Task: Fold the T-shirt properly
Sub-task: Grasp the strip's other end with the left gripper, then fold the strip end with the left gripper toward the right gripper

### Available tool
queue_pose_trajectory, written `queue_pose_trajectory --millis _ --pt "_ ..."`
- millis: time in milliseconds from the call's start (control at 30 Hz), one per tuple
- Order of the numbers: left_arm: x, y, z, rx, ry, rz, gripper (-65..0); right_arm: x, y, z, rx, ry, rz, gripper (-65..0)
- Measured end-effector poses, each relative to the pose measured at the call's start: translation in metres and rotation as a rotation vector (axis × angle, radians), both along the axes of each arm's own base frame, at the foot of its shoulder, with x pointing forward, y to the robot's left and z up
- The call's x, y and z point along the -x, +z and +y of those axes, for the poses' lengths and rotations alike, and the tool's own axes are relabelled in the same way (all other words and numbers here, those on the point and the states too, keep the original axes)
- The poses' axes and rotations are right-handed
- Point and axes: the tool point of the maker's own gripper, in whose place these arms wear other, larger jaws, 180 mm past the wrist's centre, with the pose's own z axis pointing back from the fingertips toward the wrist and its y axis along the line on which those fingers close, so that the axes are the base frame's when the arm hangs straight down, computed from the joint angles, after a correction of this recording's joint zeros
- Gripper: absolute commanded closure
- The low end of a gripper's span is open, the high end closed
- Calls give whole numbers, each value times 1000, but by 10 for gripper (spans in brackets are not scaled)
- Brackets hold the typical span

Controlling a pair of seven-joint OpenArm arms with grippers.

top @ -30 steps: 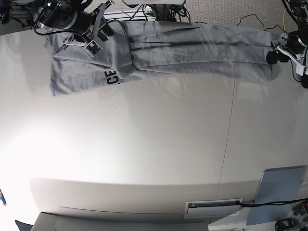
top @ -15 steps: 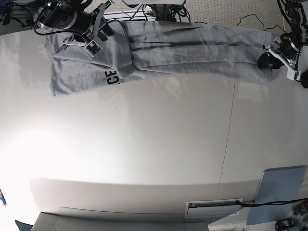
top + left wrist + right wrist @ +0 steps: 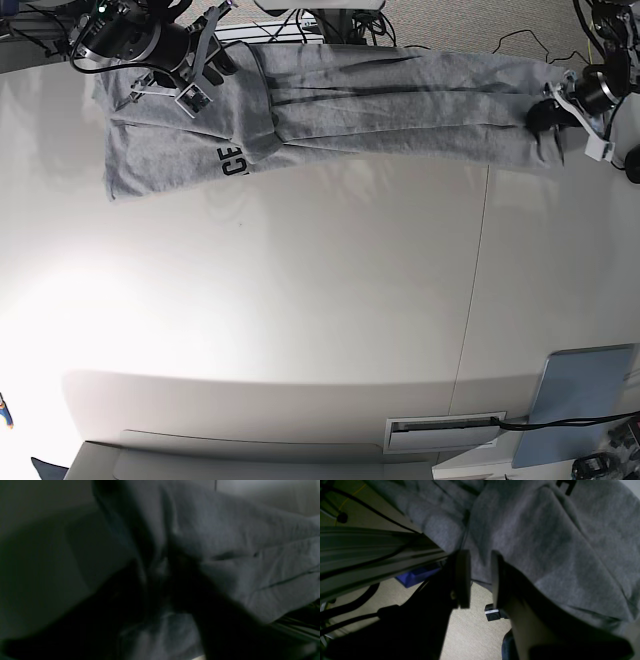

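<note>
The heather-grey T-shirt (image 3: 400, 105) lies stretched in a long band along the table's far edge, with black lettering (image 3: 231, 160) showing near its left end. My left gripper (image 3: 545, 113) is at the shirt's right end. In the left wrist view its dark fingers (image 3: 160, 565) are closing on bunched cloth (image 3: 250, 542). My right gripper (image 3: 192, 92) is above the shirt's left end. In the right wrist view its fingers (image 3: 481, 555) stand close together with nothing between them, over the table edge.
A pale blue board (image 3: 580, 400) lies at the front right, and a white slotted box (image 3: 445, 432) sits beside it. A seam (image 3: 475, 280) crosses the white table. Cables (image 3: 340, 25) lie beyond the far edge. The table frame (image 3: 382, 545) and the floor show under the right gripper.
My left gripper has moved left and slightly toward the far edge, the shirt's right end staying nearly in place. The right arm has not moved.
</note>
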Motion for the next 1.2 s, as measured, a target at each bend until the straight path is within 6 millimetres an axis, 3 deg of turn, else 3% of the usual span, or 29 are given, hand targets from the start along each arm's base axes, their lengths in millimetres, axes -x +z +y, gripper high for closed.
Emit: queue_pose_trajectory --millis 33,200,567,767,867,1000,1200 --pt "1 -1 0 -1 -2 5 0 0 0 0 0 0 0 -144" --pt "-5 -1 8 -24 54 -11 0 -4 1 0 -2 -4 -23 -144" --pt "-38 0 53 -278 138 -14 0 -55 23 -34 77 -138 -246 -144" --pt "-39 6 67 -394 140 0 0 -67 31 -29 45 -137 -283 -144" --pt "-41 20 67 -474 107 -4 0 -67 31 -30 46 -139 -281 -144" --pt "-44 48 47 -482 70 -39 0 -67 30 -30 45 -140 -280 -144" --pt "-35 77 -28 -236 -117 -75 0 -67 30 -30 46 -140 -280 -144"
